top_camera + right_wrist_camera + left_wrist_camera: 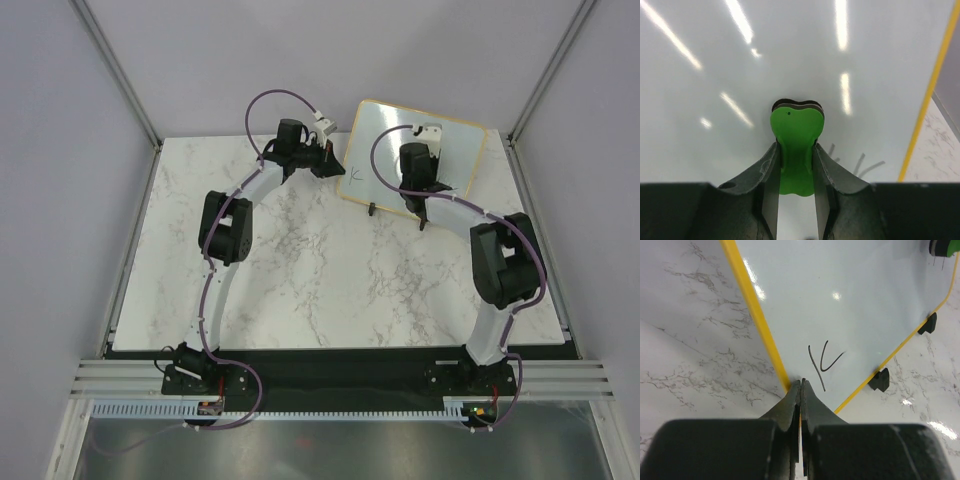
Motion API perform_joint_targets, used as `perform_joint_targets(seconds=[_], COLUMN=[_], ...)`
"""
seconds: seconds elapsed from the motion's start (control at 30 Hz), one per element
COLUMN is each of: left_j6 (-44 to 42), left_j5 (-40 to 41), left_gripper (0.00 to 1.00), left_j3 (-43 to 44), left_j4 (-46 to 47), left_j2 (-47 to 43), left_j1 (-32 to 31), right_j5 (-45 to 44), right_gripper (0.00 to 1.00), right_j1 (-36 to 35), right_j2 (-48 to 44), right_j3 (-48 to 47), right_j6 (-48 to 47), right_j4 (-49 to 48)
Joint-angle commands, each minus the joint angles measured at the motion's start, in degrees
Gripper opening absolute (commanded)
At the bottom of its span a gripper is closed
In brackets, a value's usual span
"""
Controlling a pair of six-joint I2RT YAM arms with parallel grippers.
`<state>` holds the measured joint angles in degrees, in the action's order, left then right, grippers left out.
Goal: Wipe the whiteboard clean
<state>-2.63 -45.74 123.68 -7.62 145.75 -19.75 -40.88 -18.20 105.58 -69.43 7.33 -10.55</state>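
2 white-and-black arms [212, 300], purple cables [285, 93], black fingers [787, 407].

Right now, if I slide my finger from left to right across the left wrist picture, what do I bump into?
marble table → yellow edge of the whiteboard → black K scribble → nearer black foot → farther black foot

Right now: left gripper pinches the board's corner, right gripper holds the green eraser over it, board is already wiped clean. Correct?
Not clean. A black K-shaped mark is on the whiteboard near the corner the left gripper pinches; the left wrist view shows it. The right gripper does hold the green eraser over it.
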Motion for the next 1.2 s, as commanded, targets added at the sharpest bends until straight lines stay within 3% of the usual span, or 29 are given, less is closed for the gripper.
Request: perform_joint_targets(seconds=[0.0, 0.23, 0.53, 0.73, 1.17], left_j6=[-1.1, -1.2, -1.1, -1.4, -1.8], left_j5=[-0.8, -0.8, -0.8, -0.8, -0.7], left_gripper=[0.02, 0.02, 0.02, 0.02, 0.02], left_j3=[-0.3, -0.5, -0.2, -0.3, 0.1], left_j4=[0.7, 0.7, 0.6, 0.3, 0.2], left_j2=[-4.1, -3.8, -3.8, -4.0, -3.9], left_j1=[-0.3, -0.3, -0.2, -0.2, -0.3], right_j5=[4.4, 1.2, -2.4, -3.2, 1.8], right_gripper=[0.0, 0.0, 0.0, 0.0, 0.0], right_j1=[-1.6, -1.0, 4.0, 4.7, -0.3], right_j2=[3.7, 4.6, -5.3, -9.1, 0.3], right_j3=[-8.6, -9.5, 7.4, 11.9, 0.4], right_j6=[-1.2, -0.1, 2.7, 2.3, 4.7], right_j4=[0.3, 0.3, -1.1, -1.8, -5.7])
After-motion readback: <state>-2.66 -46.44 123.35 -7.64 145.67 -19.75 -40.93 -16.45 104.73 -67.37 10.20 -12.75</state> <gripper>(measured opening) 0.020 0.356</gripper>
